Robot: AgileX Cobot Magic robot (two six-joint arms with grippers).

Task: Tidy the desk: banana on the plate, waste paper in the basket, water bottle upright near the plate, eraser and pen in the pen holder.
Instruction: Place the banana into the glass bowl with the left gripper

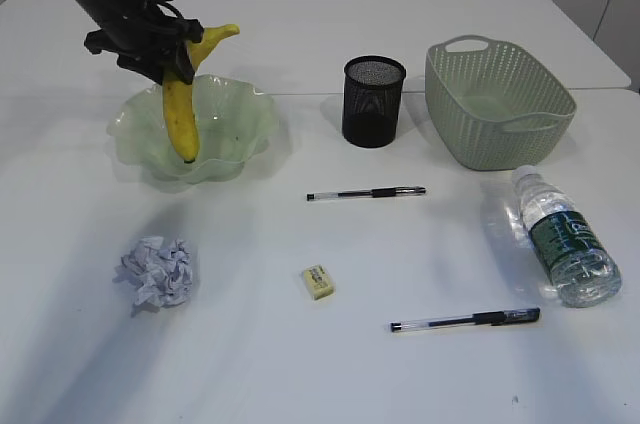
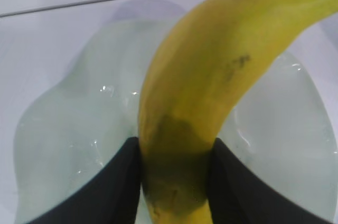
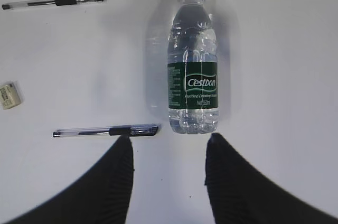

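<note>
At the far left of the counter (image 1: 330,364), the left fingers (image 2: 174,182) clench a banana (image 1: 181,109) hanging almost upright, its lower tip inside the plate (image 1: 255,129). Let go like this, it could topple over the wavy rim. It is yellow, faintly brown-marked. The right fingers (image 3: 169,145) hover released above the lying water bottle (image 3: 193,71).

On the worktop (image 1: 300,384), the plate (image 1: 245,109) sits far left with the banana (image 1: 180,114) standing tip-down in it. The pen holder (image 1: 373,101) is right of the plate, the basket (image 1: 497,104) further right. One pen (image 1: 366,193) lies before the holder, the water bottle (image 1: 565,239) lies before the basket, the waste paper (image 1: 157,271) front left, the eraser (image 1: 317,281) right of it, and another pen (image 1: 465,320) right of that.
</note>
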